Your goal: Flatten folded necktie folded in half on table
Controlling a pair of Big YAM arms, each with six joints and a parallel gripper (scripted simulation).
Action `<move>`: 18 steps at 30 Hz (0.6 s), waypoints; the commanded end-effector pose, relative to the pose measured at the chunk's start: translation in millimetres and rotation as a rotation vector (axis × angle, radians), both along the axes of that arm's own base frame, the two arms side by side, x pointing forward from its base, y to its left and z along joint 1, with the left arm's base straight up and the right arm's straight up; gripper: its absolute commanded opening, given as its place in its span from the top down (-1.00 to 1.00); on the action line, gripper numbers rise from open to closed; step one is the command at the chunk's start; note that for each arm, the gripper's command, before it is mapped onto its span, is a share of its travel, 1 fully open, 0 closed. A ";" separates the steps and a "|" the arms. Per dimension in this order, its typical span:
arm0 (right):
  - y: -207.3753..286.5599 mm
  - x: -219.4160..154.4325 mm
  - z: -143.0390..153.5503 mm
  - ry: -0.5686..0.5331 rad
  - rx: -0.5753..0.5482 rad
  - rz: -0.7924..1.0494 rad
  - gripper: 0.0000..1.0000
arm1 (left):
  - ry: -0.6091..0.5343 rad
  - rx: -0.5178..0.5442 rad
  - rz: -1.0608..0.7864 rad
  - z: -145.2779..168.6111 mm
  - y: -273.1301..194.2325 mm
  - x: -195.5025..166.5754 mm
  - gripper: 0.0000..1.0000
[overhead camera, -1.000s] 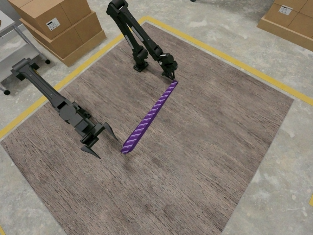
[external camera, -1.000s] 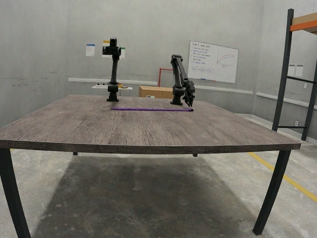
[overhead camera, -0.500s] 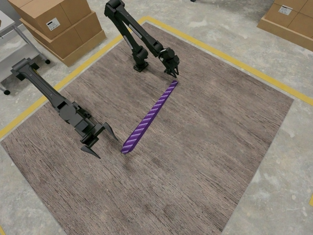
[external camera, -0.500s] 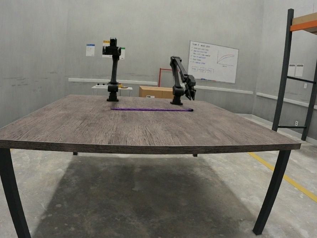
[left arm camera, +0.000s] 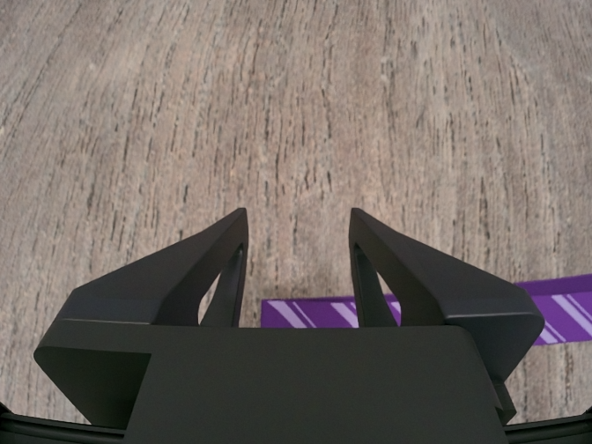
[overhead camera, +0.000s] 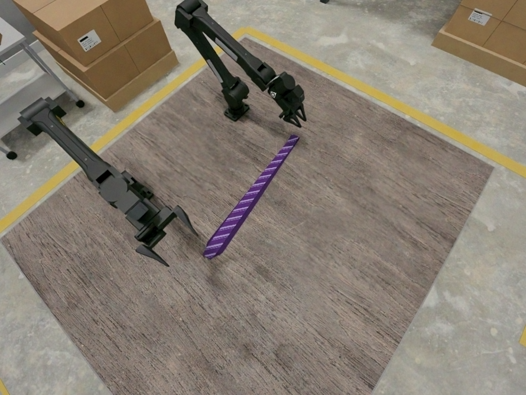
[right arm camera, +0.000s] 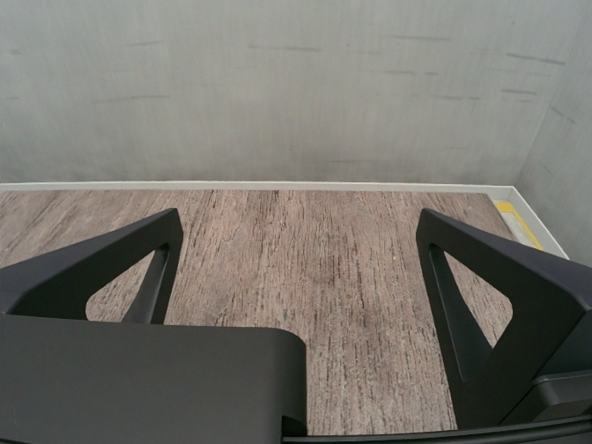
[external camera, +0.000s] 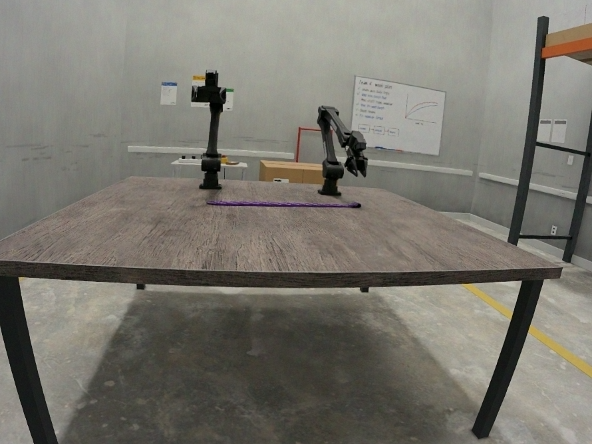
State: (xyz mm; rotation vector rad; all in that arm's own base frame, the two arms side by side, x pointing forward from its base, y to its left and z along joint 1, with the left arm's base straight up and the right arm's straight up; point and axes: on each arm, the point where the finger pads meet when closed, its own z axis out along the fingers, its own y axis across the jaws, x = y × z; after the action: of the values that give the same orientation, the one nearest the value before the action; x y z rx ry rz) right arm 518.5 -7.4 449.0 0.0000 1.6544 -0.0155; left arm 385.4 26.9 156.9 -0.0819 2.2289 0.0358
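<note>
Exterior: left claw [overhead camera: 302,123] [external camera: 360,176] [left arm camera: 299,210], right claw [overhead camera: 182,251] [external camera: 209,95] [right arm camera: 299,210] open above wood-grain table [overhead camera: 340,255] [external camera: 287,238] [left arm camera: 296,119] [right arm camera: 334,267]; grey wall [external camera: 267,71] [right arm camera: 286,119] behind.

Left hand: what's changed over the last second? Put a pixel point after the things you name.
The left hand [overhead camera: 302,123] [external camera: 359,175] [left arm camera: 299,221] rose away from the tie's narrow end, and its fingers spread apart; it holds nothing now. The tie [overhead camera: 252,193] [external camera: 287,205] [left arm camera: 568,317] and the open right hand [overhead camera: 182,250] [external camera: 211,74] [right arm camera: 299,221] look unchanged.
</note>
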 end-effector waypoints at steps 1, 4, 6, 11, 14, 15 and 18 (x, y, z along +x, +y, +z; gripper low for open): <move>7.1 2.1 32.3 -0.063 0.011 0.010 -1.00 | -0.099 0.000 0.000 51.4 -2.1 26.3 0.13; 7.1 2.1 32.3 -0.063 0.011 0.010 -1.00 | -0.127 0.001 -0.003 65.3 -3.4 31.9 0.09; 7.1 2.1 32.3 -0.063 0.011 0.010 -1.00 | -0.127 0.001 -0.003 65.3 -3.4 31.9 0.09; 7.1 2.1 32.3 -0.063 0.011 0.010 -1.00 | -0.154 0.002 -0.007 79.4 -4.7 37.6 0.04; 7.1 2.1 32.3 -0.063 0.011 0.010 -1.00 | -0.168 0.003 -0.008 86.5 -5.4 40.5 0.02; 7.1 2.1 32.3 -0.063 0.011 0.010 -1.00 | -0.168 0.003 -0.008 86.5 -5.4 40.5 0.02; 7.1 2.1 32.3 -0.063 0.011 0.010 -1.00 | -0.183 0.004 -0.010 93.6 -6.0 43.3 0.00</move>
State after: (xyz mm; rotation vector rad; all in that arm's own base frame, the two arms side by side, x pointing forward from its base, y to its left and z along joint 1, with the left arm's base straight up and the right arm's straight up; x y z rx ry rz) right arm 518.5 -7.4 449.0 0.0000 1.6544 -0.0155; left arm 403.7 23.4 192.8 -0.0667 2.1622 0.0318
